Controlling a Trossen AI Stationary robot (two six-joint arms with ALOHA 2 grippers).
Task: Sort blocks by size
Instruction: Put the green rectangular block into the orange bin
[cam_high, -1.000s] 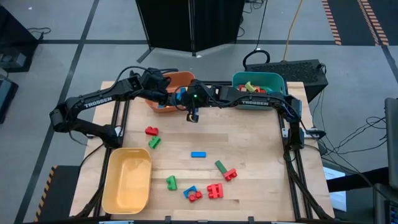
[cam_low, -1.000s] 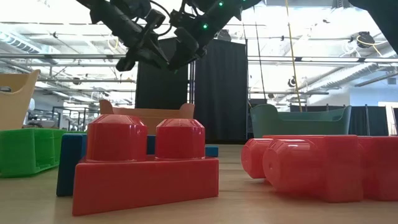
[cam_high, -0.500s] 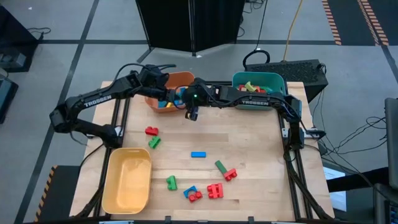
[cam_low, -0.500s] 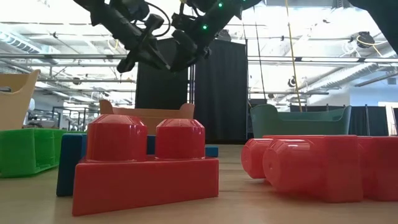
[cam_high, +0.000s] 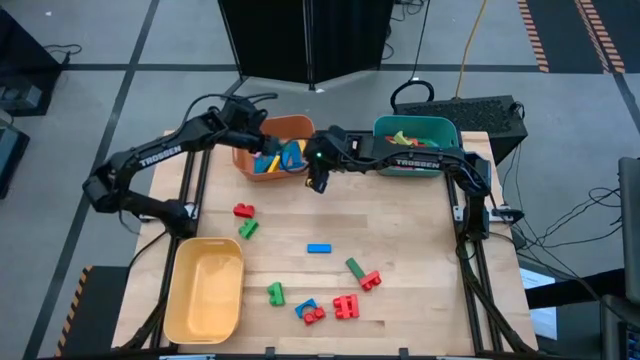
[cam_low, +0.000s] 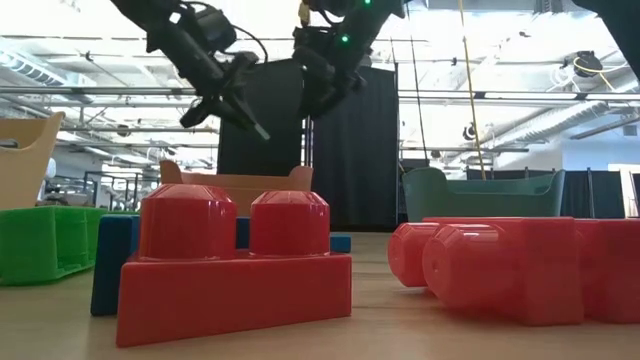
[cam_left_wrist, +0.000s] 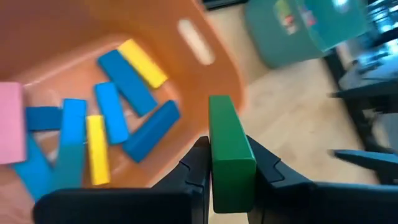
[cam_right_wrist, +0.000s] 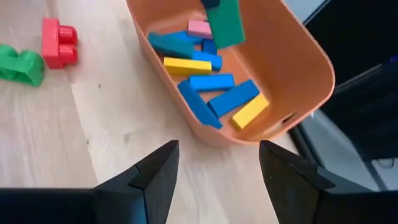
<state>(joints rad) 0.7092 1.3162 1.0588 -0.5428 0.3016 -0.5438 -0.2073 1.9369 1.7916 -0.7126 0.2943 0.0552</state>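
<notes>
My left gripper (cam_left_wrist: 230, 163) is shut on a green flat bar (cam_right_wrist: 224, 22) above the orange bin (cam_high: 290, 128) at the table's far side. In that bin lie several blue, yellow and pink bars (cam_left_wrist: 127, 81). My right gripper (cam_right_wrist: 217, 177) stands open and holds nothing, just right of the orange bin over bare wood (cam_high: 320, 180). Loose blocks rest flat on the table: a red one (cam_high: 243, 211), a green one (cam_high: 248, 229), a blue bar (cam_high: 319, 248), and a cluster near the front (cam_high: 330, 305). My left gripper pinches the green bar between its two fingers, one on each side face (cam_left_wrist: 217, 171), at the bar's near end. The bar runs on past the fingertips along the fingers' own line. It slants down toward the bin and hangs clear above the blocks inside.
A teal bin (cam_high: 440, 128) with blocks stands at the far right. A yellow bin (cam_high: 205, 290) stands at the near left. The table's middle and right side hold free wood between the loose blocks.
The two grippers stood close together beside the orange bin and have now parted. My left gripper has swung toward the table's far side with the green bar, over the bin. My right gripper has drawn a little toward the right edge.
</notes>
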